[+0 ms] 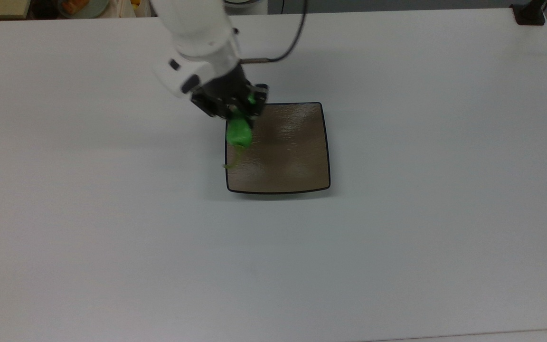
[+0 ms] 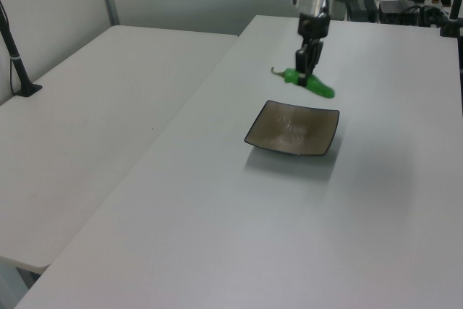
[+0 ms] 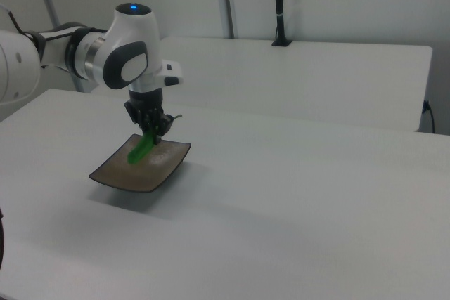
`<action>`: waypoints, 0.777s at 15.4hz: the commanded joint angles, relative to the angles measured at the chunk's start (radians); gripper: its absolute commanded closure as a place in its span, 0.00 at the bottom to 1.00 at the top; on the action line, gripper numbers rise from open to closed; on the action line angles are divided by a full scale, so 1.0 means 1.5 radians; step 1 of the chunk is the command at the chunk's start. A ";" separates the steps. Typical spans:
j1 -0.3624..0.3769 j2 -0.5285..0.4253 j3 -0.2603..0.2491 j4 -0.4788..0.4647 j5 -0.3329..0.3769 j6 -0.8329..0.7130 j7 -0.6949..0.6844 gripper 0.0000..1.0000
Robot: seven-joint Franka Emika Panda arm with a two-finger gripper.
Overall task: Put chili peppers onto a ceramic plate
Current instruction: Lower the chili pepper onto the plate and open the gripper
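Above the plate [image 1: 292,152], at the top view's left edge, the gripper [image 1: 235,108] pinches the pepper [image 1: 238,132], stem overhanging the rim. It should likely centre further inward, lower, then release.

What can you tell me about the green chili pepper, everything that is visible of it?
The chili pepper is bright green, glossy and elongated, with a thin, curved olive-green stem at one end. It is held in the air, clamped by the black claw near its middle, and it hangs tilted. In the top view it is over the top view's left edge of the brown square plate, with the stem reaching past that rim. It does not touch the plate; only the claw touches it.
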 commanded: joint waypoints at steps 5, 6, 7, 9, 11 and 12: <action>0.037 0.073 0.031 0.038 -0.006 0.082 0.104 0.00; 0.037 0.072 0.032 0.039 -0.006 0.082 0.104 0.00; 0.036 0.071 0.032 0.041 -0.006 0.080 0.104 0.00; 0.035 0.066 0.031 0.042 -0.006 0.076 0.104 0.00; 0.032 0.053 0.031 0.042 -0.007 0.067 0.103 0.00; 0.032 0.042 0.031 0.042 -0.007 0.055 0.100 0.00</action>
